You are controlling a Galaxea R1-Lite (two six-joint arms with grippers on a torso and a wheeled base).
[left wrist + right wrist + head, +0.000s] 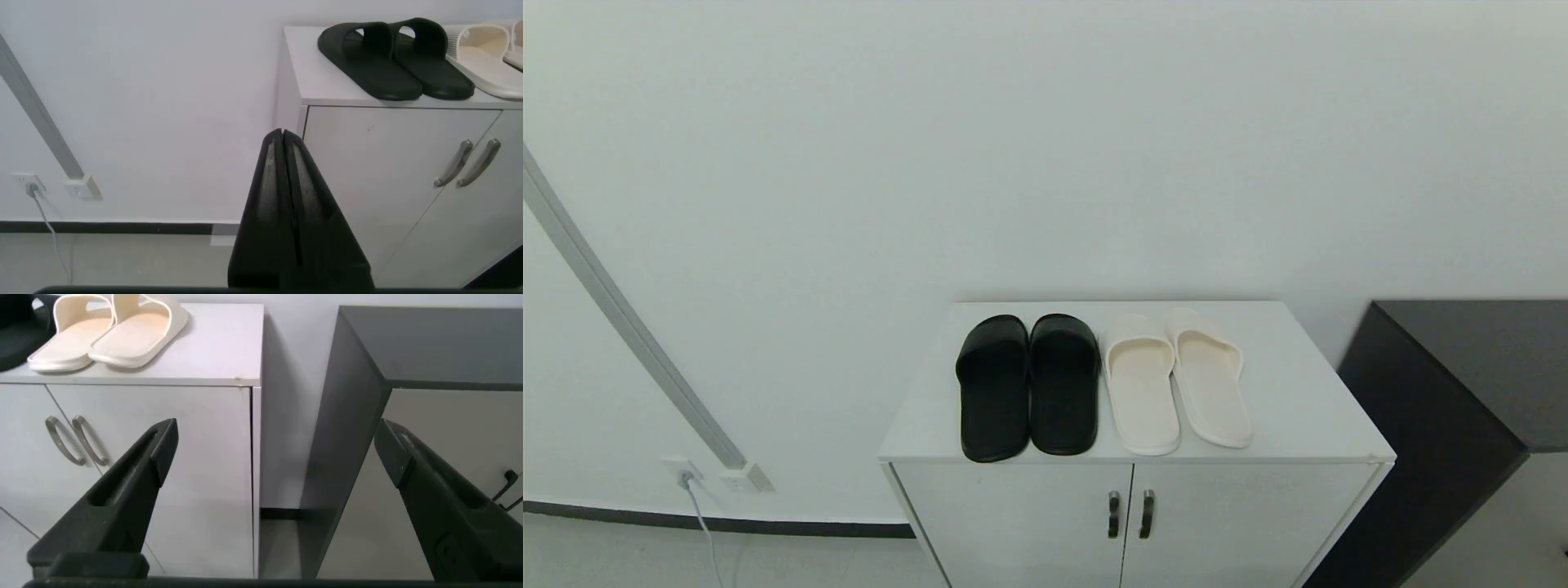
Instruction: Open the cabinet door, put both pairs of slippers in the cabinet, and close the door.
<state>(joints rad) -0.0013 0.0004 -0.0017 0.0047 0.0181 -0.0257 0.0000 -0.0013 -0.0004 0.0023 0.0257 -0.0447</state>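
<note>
Faces the shut cabinet (1241,514), nothing gripped.
Holds left pincer (282,139) pressed together, right pincer (275,434) spread wide. Places the two upright handles (1113,514), side by side at the cabinet's middle, near 1 o'clock from the left and 11 o'clock from the right, neither plainly nearer. Finds black slippers (992,392) and cream slippers (1139,392) on the cabinet top (1307,408), toes to 12 o'clock, black at 9 o'clock of cream.

Dark unit (1462,392) stands by a white wall (1045,163).
</note>
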